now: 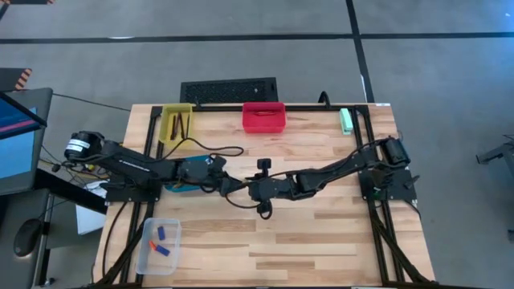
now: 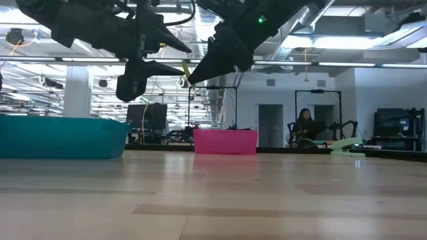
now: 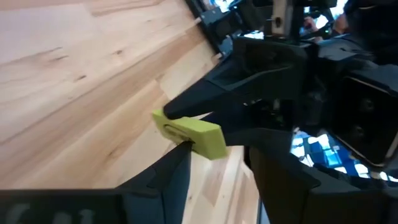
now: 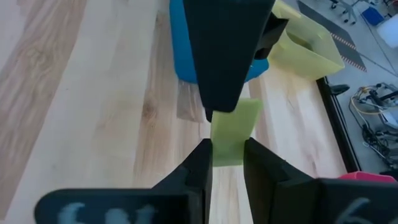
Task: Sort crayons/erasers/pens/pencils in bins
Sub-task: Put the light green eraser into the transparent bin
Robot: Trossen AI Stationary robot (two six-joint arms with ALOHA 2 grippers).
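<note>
Big open lab space behind the wooden desk (image 1: 305,241), somebody seated way back. Mid-air over the desk's middle, the right gripper (image 4: 225,158) is pinching a yellow-green eraser (image 4: 231,132), and the left gripper (image 3: 214,155) meets it tip to tip, fingers spread either side of that eraser. Teal bin (image 2: 63,137) sits under the left arm, yellow bin (image 1: 177,123) and red bin (image 1: 264,117) along the far edge, clear bin (image 1: 158,245) at the near-left corner.

Two tools meet above the table (image 2: 267,200) around a small yellow eraser (image 2: 186,69).
</note>
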